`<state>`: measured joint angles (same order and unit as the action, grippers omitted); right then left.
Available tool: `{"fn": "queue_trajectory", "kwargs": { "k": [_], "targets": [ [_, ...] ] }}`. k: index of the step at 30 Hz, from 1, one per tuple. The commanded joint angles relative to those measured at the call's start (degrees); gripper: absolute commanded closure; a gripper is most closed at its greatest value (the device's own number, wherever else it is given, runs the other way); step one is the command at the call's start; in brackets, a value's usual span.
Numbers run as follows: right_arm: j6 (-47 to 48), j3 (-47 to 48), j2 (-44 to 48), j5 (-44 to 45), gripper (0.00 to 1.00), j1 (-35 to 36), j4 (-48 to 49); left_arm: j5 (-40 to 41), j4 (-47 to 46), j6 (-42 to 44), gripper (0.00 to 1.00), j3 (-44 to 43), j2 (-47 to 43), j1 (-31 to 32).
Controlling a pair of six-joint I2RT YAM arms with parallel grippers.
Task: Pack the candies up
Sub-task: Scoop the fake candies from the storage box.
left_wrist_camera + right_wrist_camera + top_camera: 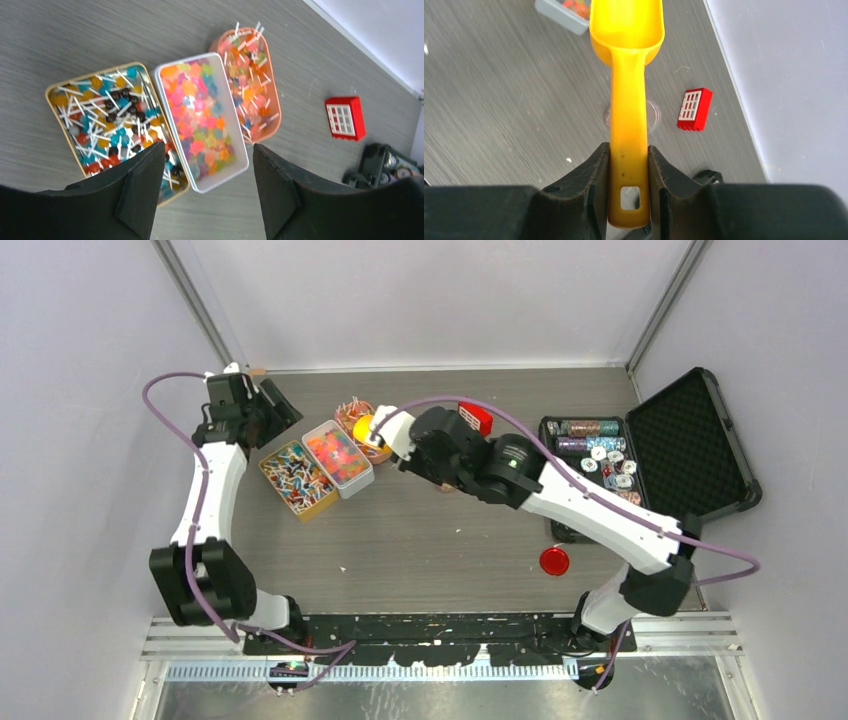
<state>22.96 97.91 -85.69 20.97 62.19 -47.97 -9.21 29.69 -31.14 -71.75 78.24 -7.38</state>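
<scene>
Right arm point(590, 505) reaches out, right tool point(629, 165) clamped on yellow scoop point(626, 30) handle, bowl end pointing toward candies point(200, 115); left tool point(205, 170) gapes wide above candies.

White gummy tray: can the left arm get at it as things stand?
Probably yes. The left gripper is open above the white tray, which shows uncovered between its fingers; the right gripper's yellow scoop hangs by the neighbouring orange tray, clear of this one.

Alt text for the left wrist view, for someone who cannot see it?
Three trays of candies sit side by side on a grey table: yellow tray, white tray in the middle, pink tray. The open left gripper fills the foreground; a red box lies to the right.
</scene>
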Motion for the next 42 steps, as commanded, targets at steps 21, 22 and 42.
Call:
{"fn": "queue_trajectory", "kwargs": {
  "k": [21, 22, 42],
  "targets": [
    [-26.44, 49.82, -41.46, -0.35, 1.0, -1.18, -18.66, -15.01, -5.52, -3.82, 0.78, -19.15, 35.57, -12.41],
    [-26.86, 49.82, -41.81, -0.92, 1.0, -1.34, -18.91, -15.71, -5.67, -4.01, 0.79, -19.29, 36.4, -12.46],
    [-26.07, 54.35, -52.53, -4.17, 1.0, -2.16, -18.17, -23.99, -10.56, -7.54, 0.87, -15.5, 40.27, -12.35]
  ]
}}
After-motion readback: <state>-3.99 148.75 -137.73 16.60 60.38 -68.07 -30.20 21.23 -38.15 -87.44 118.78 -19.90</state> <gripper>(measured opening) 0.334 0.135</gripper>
